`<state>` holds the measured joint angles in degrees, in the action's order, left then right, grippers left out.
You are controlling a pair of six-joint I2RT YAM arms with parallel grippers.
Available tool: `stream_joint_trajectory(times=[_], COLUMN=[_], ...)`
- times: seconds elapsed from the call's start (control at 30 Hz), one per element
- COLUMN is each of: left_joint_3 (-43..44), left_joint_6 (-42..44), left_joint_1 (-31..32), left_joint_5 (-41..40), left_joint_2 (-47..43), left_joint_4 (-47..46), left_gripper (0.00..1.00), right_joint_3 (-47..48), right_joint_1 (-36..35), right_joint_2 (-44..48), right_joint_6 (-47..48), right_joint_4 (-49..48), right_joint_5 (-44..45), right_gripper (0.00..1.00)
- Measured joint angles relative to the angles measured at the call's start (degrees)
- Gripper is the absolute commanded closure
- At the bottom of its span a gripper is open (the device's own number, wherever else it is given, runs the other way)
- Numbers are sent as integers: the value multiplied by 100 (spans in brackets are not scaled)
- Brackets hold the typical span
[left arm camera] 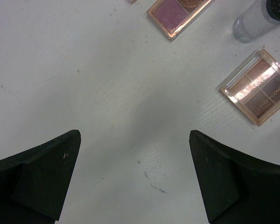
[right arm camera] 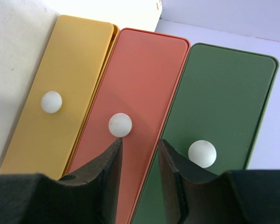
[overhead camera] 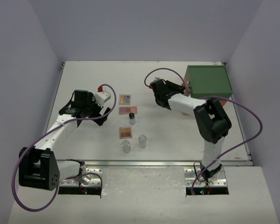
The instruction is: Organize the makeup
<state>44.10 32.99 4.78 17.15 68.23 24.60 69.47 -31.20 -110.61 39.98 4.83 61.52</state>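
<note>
Left gripper (left arm camera: pixel 134 134): held over a bare stretch of the table (left arm camera: pixel 84 70); its fingers are spread wide and nothing lies between them.
Right gripper (right arm camera: pixel 140 142): pointed at the drawer fronts of the box (overhead camera: pixel 209 80); its fingers are set narrowly apart and nothing is clasped between them.
Orange drawer (right arm camera: pixel 140 79): its white knob (right arm camera: pixel 120 124) is seen just above one fingertip; contact cannot be told.
Yellow drawer (right arm camera: pixel 70 65) and green drawer (right arm camera: pixel 224 93): placed either side of the orange one.
Makeup: gathered at mid-table between the arms, well apart from the box.
Multicoloured palette (overhead camera: pixel 125 98): laid farthest from the bases.
Pink palette (overhead camera: pixel 128 110): laid just nearer.
Black-capped bottle (overhead camera: pixel 131 119): stood upright between the pink palette and the brown palette (overhead camera: pixel 125 132).
First clear jar (overhead camera: pixel 142 141) and second clear jar (overhead camera: pixel 126 146): stood near each other, nearest the bases.
</note>
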Motion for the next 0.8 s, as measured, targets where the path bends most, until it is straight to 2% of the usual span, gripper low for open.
stream_joint_trajectory(times=[0.23,0.3,0.37,0.5,0.7,0.8], left_joint_3=[0,0,0,0,0,0], left_joint_6=[2,8,18,20,54,90], left_joint_1=[-6,-22,-36,-42,-72,-89], left_joint_5=[0,2,2,8,12,17], left_joint_2=[0,1,0,1,1,2], left_joint_4=[2,2,2,2,2,2], left_gripper=[0,0,0,0,0,0], right_joint_3=[20,20,20,22,22,22], right_joint_1=[0,1,8,56,86,107], right_joint_2=[-4,-4,-15,-153,-460,-496], right_joint_6=[123,156,200,301,475,675], right_joint_4=[-34,-34,-44,-75,-88,-200], right_joint_5=[-24,-29,-45,-60,-67,-61], right_gripper=[61,50,49,50,58,58])
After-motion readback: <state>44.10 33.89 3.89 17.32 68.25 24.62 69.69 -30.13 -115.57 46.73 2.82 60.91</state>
